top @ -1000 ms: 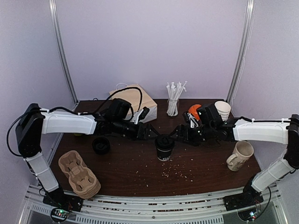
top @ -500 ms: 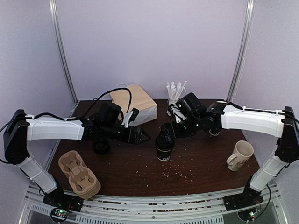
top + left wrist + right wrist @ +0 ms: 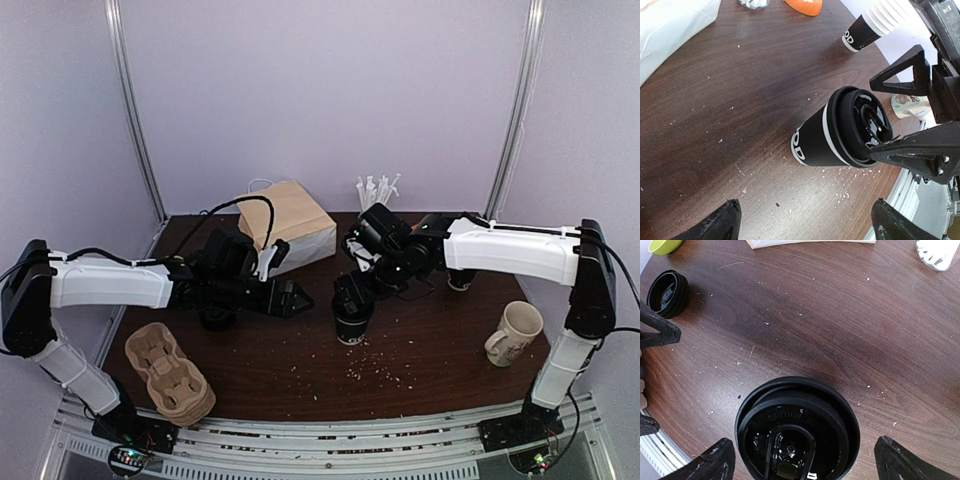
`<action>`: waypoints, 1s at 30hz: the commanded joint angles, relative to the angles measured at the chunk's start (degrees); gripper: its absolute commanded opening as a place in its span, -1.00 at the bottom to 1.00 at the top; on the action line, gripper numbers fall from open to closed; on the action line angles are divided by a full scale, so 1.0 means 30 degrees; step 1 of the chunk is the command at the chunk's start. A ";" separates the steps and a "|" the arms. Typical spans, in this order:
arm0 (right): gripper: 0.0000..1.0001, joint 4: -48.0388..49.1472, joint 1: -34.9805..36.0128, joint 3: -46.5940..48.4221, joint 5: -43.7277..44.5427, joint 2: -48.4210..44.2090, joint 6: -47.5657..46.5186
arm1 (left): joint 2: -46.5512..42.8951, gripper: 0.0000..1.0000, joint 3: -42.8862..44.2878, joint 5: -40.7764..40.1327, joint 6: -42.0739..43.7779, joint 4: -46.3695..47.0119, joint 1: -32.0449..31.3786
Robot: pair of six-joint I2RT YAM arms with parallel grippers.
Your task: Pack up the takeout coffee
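Observation:
The takeout coffee [image 3: 353,322] is a black paper cup with a black lid and white print, standing upright at mid-table. It also shows in the left wrist view [image 3: 837,131] and, lid up, in the right wrist view [image 3: 797,430]. My right gripper [image 3: 352,291] hangs directly over the lid, open, with one finger on each side of the cup [image 3: 805,466] and not touching it. My left gripper [image 3: 300,298] is open and empty just left of the cup, pointing at it [image 3: 807,226].
A brown paper bag [image 3: 290,222] lies at the back. A glass of wrapped straws [image 3: 372,205] stands behind the right arm. Black lids [image 3: 216,314], pulp cup carriers [image 3: 168,372], a cream mug [image 3: 515,333], stacked white cups [image 3: 876,21] and crumbs are also here.
My right arm has turned and shifted a little left to above the coffee's lid. My left gripper has drawn back a little to the left of the cup.

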 commanded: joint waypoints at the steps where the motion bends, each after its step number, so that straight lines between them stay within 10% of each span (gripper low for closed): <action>1: 0.97 -0.0640 0.0083 0.0606 0.0471 0.0403 -0.0286 | -0.0401 0.87 -0.0311 -0.0139 0.0291 0.0476 0.0011; 30: 0.37 -0.1088 -0.0011 0.0658 0.1128 -0.0075 -0.0459 | 0.0279 0.85 0.0264 -0.0276 0.0386 0.0028 0.0039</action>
